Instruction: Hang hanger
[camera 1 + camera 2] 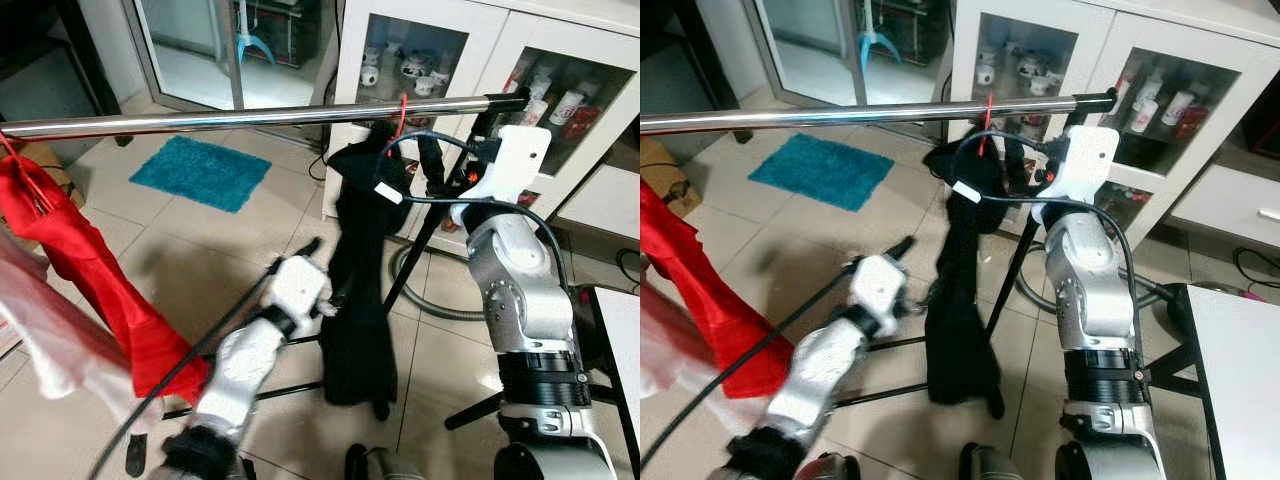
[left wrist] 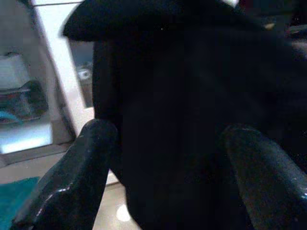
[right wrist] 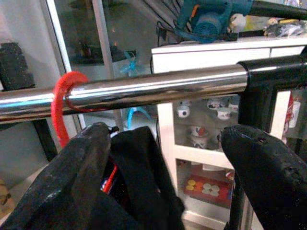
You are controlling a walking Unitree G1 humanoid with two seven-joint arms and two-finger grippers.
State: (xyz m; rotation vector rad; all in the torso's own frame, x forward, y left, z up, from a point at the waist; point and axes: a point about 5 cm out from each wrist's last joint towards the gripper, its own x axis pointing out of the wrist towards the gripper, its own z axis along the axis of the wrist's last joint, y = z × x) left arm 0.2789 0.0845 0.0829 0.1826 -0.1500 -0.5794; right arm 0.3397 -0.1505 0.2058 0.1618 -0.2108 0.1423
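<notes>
A red hanger hook [image 1: 403, 108] sits over the silver rail [image 1: 200, 118] near its right end, and a long black garment [image 1: 358, 300] hangs from it. In the right wrist view the hook [image 3: 60, 103] wraps the rail [image 3: 158, 91]. My right gripper [image 3: 163, 139] is open just below the rail, beside the hook, with black cloth against one finger [image 3: 81, 163]. My left gripper [image 1: 330, 275] is lower, at the garment's middle. It is open, with its fingers [image 2: 81, 163] on either side of the black cloth [image 2: 172, 120].
A red garment [image 1: 90, 280] and pale cloth [image 1: 40, 340] hang at the rail's left. The rack's black legs [image 1: 420, 250] and a grey hose [image 1: 430, 300] are on the tiled floor behind the black garment. A white glass-door cabinet [image 1: 480, 30] stands behind, with a teal mat [image 1: 200, 170] to its left.
</notes>
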